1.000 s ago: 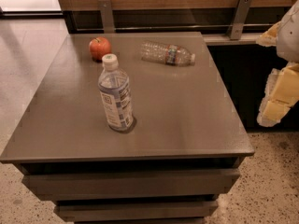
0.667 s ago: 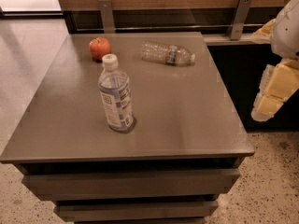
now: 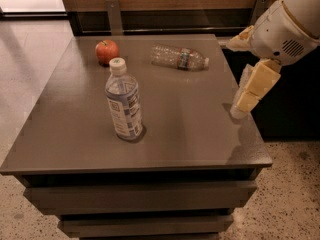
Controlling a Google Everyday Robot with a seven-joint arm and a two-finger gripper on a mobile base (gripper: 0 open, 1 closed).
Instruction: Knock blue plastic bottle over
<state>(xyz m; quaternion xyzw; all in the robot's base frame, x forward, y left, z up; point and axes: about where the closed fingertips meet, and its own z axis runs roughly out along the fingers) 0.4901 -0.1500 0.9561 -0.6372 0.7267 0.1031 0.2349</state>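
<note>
gripper first: can't tell if it's open or closed from this angle. it hangs tip-down at the right edge of the table. over the last second it slid in from off to the side, so the approach has started but there's no contact yet.

the blue plastic bottle hasn't budged. it stands upright, left of the table's middle and well apart from the gripper. clear bluish plastic, white cap, big blue-and-white label, stout. behind it sit an apple and a slimmer clear bottle lying on its side. i'd guess a sideways push up high would tip it.
</note>
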